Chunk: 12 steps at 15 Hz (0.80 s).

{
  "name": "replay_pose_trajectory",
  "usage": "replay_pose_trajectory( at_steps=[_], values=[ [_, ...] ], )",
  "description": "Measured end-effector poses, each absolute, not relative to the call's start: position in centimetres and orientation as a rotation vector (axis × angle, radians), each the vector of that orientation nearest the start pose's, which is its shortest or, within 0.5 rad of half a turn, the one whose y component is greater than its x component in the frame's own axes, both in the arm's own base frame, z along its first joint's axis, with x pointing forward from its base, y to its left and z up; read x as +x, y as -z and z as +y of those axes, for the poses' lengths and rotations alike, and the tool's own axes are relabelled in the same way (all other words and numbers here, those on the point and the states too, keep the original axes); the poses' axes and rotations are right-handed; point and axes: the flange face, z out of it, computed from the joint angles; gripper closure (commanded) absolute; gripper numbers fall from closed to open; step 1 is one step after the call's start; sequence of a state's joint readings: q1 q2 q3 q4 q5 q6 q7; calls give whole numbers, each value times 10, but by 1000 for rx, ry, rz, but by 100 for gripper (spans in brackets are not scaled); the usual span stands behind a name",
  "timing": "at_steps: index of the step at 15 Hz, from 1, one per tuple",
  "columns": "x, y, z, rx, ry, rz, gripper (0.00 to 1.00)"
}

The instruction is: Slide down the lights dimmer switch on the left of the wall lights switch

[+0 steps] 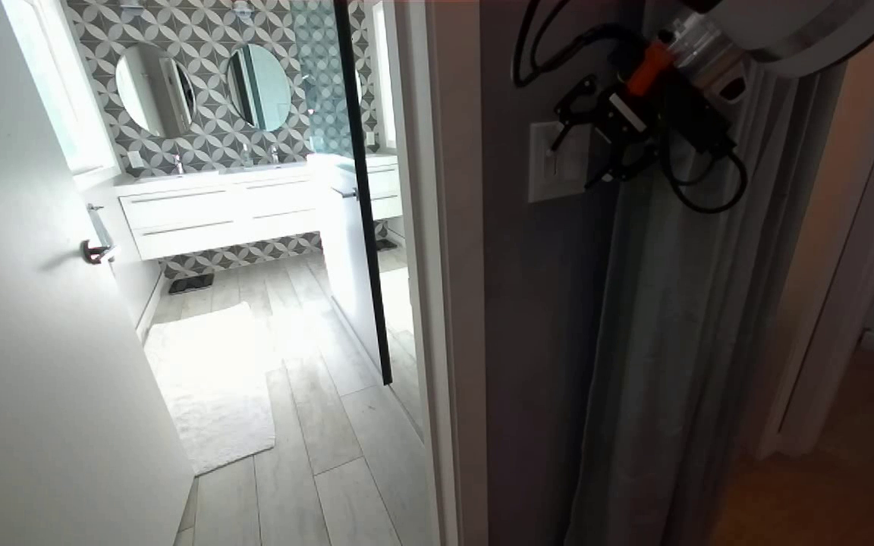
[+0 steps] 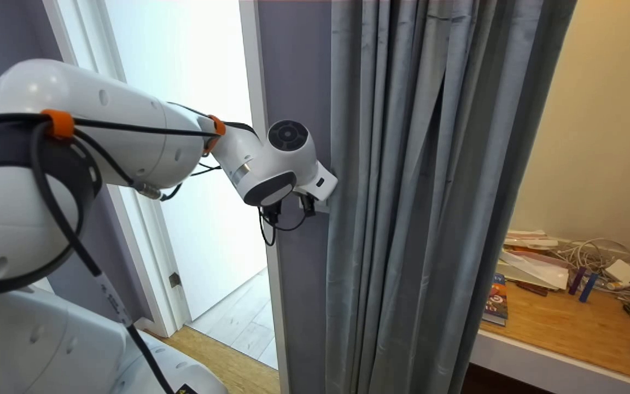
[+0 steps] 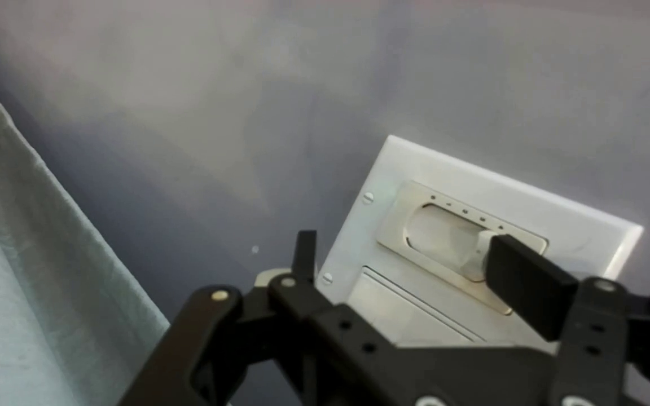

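The wall lights switch is a white wall plate (image 3: 483,189), tilted in the wrist view; it also shows in the first exterior view (image 1: 540,186) (image 2: 321,207). It holds a flat rocker (image 3: 404,310) and beside it a dimmer (image 3: 438,231) with an oval slot. The dimmer's slider tab (image 3: 478,254) sits toward the slot's right end in the wrist view. My gripper (image 3: 404,256) is open in front of the plate, also in an exterior view (image 1: 573,165). One fingertip is right against or very near the tab; I cannot tell if they touch. The other finger is past the plate's edge.
A grey curtain (image 2: 391,219) hangs close beside the plate, also in the wrist view (image 3: 31,270). A door frame (image 1: 456,303) stands on the plate's other side, with a bathroom beyond. A wooden desk (image 2: 561,328) with papers and cables is at the far right.
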<state>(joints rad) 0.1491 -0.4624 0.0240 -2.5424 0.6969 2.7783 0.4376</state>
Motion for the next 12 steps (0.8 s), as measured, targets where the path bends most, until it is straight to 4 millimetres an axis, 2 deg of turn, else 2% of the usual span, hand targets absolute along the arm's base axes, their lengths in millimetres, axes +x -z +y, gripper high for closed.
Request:
replay_pose_trajectory(
  at_steps=[5, 12],
  values=[
    [438, -501, 50, -2229, 634, 988, 23],
    [439, -498, 53, -2237, 627, 985, 22]
  ],
)
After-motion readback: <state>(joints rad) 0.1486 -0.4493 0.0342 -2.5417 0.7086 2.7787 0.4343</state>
